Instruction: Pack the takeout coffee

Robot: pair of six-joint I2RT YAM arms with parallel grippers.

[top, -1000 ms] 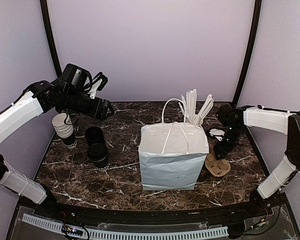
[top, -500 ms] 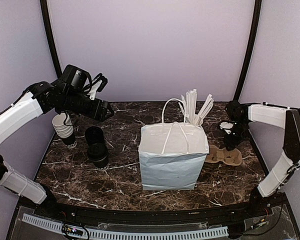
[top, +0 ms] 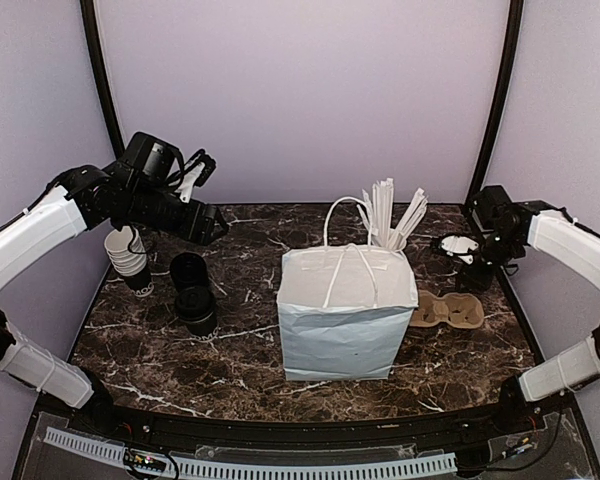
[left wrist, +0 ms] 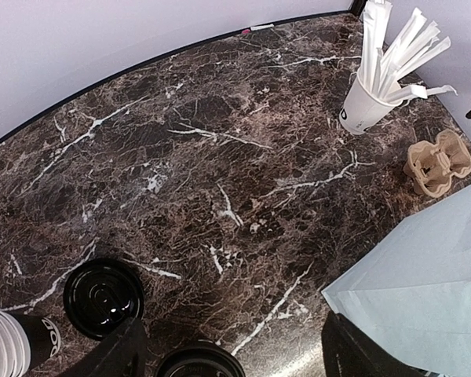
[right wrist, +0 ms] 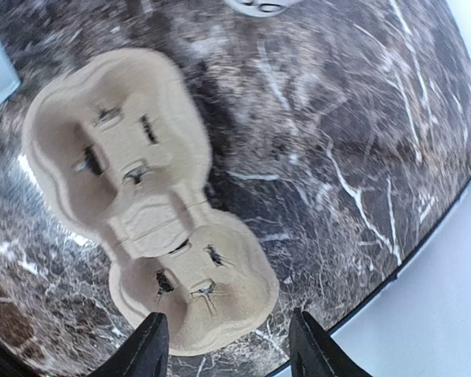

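I read this as the start of the pick: neither coffee is packed yet. Both stand on the left side of the table (top: 230, 370), the back coffee cup (top: 188, 268) just behind the front coffee cup (top: 196, 308). They sit between the stack of white cups (top: 126, 252) and the paper bag (top: 345, 320), well apart from the bag. Their black lids are on.

My left gripper (left wrist: 235, 349) hovers high above that pair with its jaws wide and nothing between them. In its wrist view the front cup's lid sits right at the bottom edge between the fingers, so I am roughly lined up but far too high to grasp.

My right gripper (right wrist: 229, 345) hangs over the cardboard carrier (right wrist: 141, 204), which lies flat on the table just right of the bag. Its jaws are apart and empty, clear of the carrier.

For the next move I judge I need to bring the right gripper down to the cardboard carrier, while the left gripper stays where it is. When I later pick the front cup, I should close on the dark wall below the lid, not on the lid itself, and keep the cup upright on the way to the carrier or the bag. The two cups stand close together, so one finger must slip between them without knocking the back one. From above I cannot tell whether the bag's mouth is open.
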